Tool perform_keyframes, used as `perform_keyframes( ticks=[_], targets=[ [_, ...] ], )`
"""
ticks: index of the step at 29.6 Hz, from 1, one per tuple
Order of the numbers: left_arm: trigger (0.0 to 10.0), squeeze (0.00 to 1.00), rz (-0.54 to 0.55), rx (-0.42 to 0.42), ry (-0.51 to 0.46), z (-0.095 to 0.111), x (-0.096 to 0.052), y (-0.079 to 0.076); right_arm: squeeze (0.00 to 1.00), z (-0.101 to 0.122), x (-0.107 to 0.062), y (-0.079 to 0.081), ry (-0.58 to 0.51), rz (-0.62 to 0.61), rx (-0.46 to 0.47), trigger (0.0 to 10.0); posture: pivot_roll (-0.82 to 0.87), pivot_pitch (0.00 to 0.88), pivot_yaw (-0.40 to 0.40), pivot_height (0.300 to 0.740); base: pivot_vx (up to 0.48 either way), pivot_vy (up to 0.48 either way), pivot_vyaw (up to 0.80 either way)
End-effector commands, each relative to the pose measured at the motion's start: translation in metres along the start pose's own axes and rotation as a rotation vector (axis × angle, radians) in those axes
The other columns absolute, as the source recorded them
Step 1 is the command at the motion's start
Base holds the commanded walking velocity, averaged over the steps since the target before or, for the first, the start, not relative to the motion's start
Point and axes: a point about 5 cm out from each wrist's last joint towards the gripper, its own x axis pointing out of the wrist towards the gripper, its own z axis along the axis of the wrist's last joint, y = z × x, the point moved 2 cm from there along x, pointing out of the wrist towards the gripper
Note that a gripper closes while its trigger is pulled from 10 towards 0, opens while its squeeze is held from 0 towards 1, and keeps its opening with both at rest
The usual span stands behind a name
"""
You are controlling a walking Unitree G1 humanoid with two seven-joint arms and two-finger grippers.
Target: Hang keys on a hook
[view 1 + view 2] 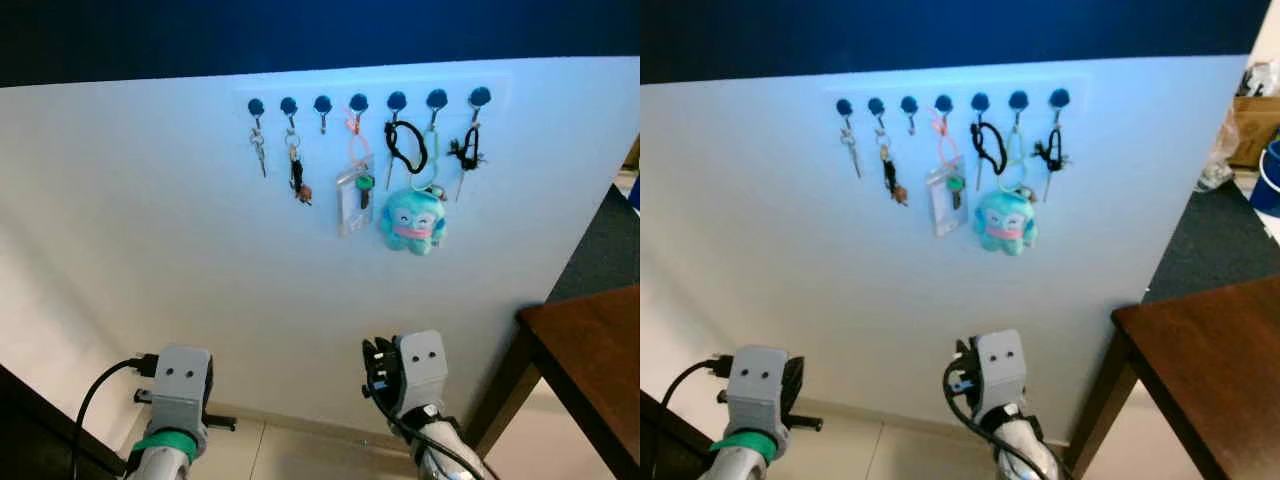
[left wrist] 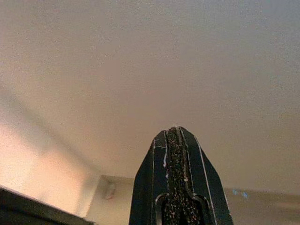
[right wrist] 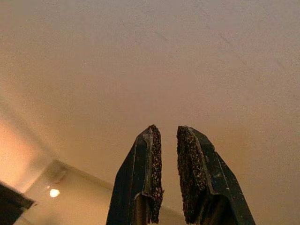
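Keys are seen hung along the row of round dark-blue wall hooks (image 1: 358, 102); below it, the left tool (image 2: 176, 136) is pressed closed and the right tool (image 3: 168, 133) slightly parted, nothing being held.

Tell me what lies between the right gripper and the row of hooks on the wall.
White wall, seen in the left eye view: the right gripper sits low, and the blue plush toy and keys hang between it and the hooks above.

Hook row (image 1: 368, 101) high on wall (image 1: 150, 260), table (image 1: 590, 350) at right.
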Motion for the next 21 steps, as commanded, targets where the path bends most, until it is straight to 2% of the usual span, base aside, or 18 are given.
perform_keyframes(
  ticks=[1,7,12,16,18,19,21],
  targets=[
    [10.0,0.00,0.026,0.002,0.006,-0.006,-0.002,0.006,0.00,-0.011,-0.003,-0.006,0.045,-0.040,0.006,10.0,-0.10,0.076,0.209,0.740,0.000,0.000,-0.80],
    [10.0,0.00,-0.027,-0.036,-0.053,0.002,-0.004,-0.001,0.00,-0.015,-0.005,-0.008,0.051,-0.044,0.007,10.0,-0.10,0.077,0.209,0.740,0.000,0.000,-0.80],
    [10.0,0.00,-0.067,0.016,-0.064,0.001,-0.002,-0.010,0.00,-0.017,-0.005,-0.005,0.053,-0.038,0.002,10.0,-0.10,0.082,0.209,0.740,0.000,0.000,-0.80],
    [10.0,0.00,-0.061,-0.002,-0.071,0.000,-0.001,-0.009,0.00,-0.013,-0.004,0.000,0.031,-0.018,-0.035,10.0,-0.09,0.086,0.212,0.740,0.000,0.000,-0.80],
    [10.0,0.00,-0.053,-0.064,-0.078,0.002,-0.002,-0.006,0.00,-0.011,-0.004,0.001,0.022,-0.017,-0.044,10.0,-0.09,0.084,0.214,0.740,0.000,0.000,-0.80],
    [10.0,0.00,-0.053,-0.064,-0.078,0.002,-0.002,-0.006,0.00,-0.011,-0.004,0.001,0.022,-0.017,-0.044,10.0,-0.09,0.084,0.214,0.740,0.000,0.000,-0.80],
    [10.0,0.00,-0.060,-0.183,-0.102,0.009,-0.002,-0.004,0.00,-0.007,-0.003,0.002,0.005,-0.013,-0.044,10.0,-0.09,0.084,0.217,0.740,0.000,0.000,-0.80]
  ],
)
